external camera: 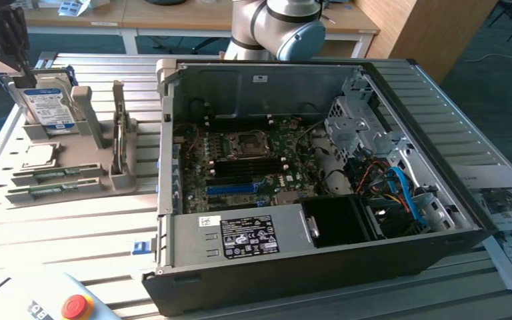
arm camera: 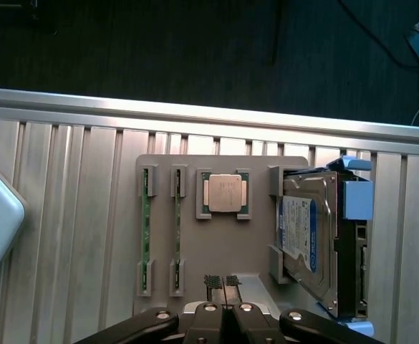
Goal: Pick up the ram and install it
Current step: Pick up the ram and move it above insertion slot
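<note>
Your gripper (arm camera: 222, 282) hangs above the grey holder (arm camera: 259, 236) on the tabletop (arm camera: 66, 236), fingers pressed together and holding nothing. Both ram sticks (arm camera: 177, 236) stand untouched in their slots there. The open computer case (external camera: 327, 167) sits well apart. Pickup and installation are not yet done.

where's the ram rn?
At the exterior view's left, outside the computer case: one ram stick and a second stick stand on edge in the grey holder, next to the processor chip.
</note>
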Available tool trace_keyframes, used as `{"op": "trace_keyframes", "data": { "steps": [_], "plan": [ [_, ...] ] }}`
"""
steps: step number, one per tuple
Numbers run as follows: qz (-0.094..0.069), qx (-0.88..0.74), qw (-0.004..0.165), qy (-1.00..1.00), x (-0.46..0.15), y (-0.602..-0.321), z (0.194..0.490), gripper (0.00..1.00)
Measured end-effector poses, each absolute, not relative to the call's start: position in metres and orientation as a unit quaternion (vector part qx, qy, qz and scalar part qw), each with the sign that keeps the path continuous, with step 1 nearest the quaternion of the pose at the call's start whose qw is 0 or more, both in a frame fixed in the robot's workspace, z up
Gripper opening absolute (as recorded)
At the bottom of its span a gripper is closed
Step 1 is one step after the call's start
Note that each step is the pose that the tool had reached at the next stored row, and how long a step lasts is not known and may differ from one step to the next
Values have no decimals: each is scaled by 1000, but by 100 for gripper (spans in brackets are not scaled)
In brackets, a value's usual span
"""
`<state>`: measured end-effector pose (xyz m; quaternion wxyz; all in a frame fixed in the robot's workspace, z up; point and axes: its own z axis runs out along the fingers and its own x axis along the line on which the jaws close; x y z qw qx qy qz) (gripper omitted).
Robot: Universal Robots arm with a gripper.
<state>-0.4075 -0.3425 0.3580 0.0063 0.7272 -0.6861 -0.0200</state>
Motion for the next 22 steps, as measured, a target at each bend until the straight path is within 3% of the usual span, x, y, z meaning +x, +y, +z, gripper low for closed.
{"op": "trace_keyframes", "data": {
  "steps": [22],
  "plan": [
    [-14,728,1,-686,-408,-346,358,10]
  ]
}}
